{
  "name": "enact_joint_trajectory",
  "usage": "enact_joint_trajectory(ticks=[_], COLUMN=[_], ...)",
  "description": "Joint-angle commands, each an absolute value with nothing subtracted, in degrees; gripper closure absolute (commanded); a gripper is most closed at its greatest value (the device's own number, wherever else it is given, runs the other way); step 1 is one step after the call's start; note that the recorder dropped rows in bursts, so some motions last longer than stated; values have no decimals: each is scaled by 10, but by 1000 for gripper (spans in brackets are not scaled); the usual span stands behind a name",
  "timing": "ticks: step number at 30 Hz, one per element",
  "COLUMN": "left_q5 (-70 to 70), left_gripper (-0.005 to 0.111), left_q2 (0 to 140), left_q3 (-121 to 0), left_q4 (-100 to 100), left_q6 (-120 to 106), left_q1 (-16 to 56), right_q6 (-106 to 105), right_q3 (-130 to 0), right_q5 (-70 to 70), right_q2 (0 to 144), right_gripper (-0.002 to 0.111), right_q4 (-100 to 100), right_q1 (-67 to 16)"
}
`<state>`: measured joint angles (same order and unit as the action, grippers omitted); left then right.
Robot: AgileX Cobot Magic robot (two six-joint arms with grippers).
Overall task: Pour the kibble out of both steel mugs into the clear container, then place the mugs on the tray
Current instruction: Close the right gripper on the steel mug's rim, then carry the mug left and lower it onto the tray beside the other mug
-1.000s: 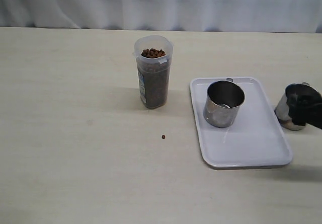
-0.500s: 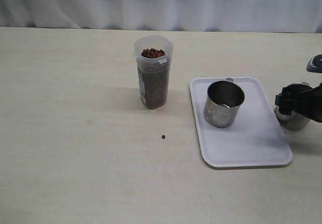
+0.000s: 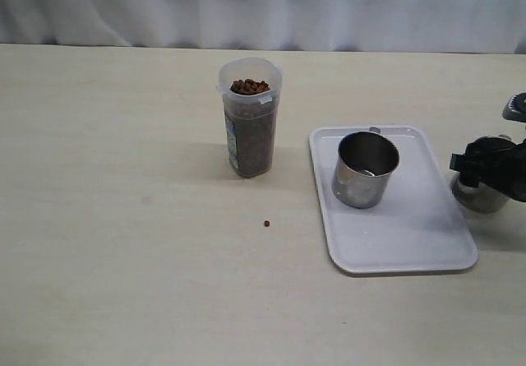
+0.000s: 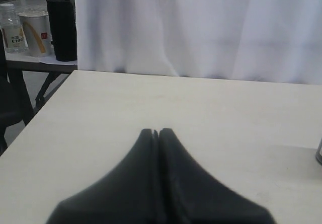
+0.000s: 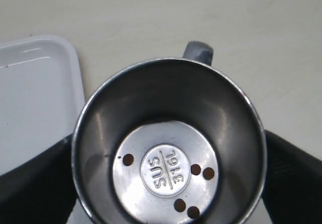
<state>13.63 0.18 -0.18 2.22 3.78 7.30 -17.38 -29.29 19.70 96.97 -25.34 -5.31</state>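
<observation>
The clear container (image 3: 250,119) stands left of centre, filled with kibble (image 3: 249,86) nearly to its rim. One steel mug (image 3: 366,169) stands upright on the white tray (image 3: 411,234). The other steel mug (image 3: 479,197) stands on the table just off the tray's right edge, and my right gripper (image 3: 485,169) sits over it. In the right wrist view this mug (image 5: 168,98) has its black fingers (image 5: 35,178) against both sides, and several pellets (image 5: 128,159) lie on its bottom. My left gripper (image 4: 155,132) is shut and empty above bare table.
A single pellet (image 3: 266,224) lies on the table in front of the container. A white curtain hangs behind the table. In the left wrist view a side table beyond the table's end holds a black flask (image 4: 61,27), a paper cup and a bottle.
My right gripper has come down around the off-tray mug, and its fingers have drawn in against the mug's sides. The mug, tray and container have not moved.
</observation>
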Motion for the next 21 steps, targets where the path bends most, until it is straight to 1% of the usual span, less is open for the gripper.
enact_joint_trajectory(ticks=[1,6,11,12,15,18,21], left_q5=[132,132,129,130,130,130,130], left_gripper=[107,107,107,107,107,107,107], left_q2=[0,0,0,0,0,0,0], left_q3=[0,0,0,0,0,0,0], left_q4=[24,24,24,24,24,24,24], left_q6=[36,36,36,36,36,36,36], left_q1=[74,74,74,74,74,74,74], right_q6=[-199,-232,-244,-244,-244,-235,-210], right_q3=[-294,-294,-293,-293,-276,-243,-225], right_q5=[160,84,52,22,30,93,120], right_q2=[963,888,818,805,802,802,802], right_gripper=[103,104,104,104,104,104,104], right_q4=[-261,-259,-261,-261,-261,-261,-261], right_q1=[-55,-55,-55,-58,-107,-193,-236])
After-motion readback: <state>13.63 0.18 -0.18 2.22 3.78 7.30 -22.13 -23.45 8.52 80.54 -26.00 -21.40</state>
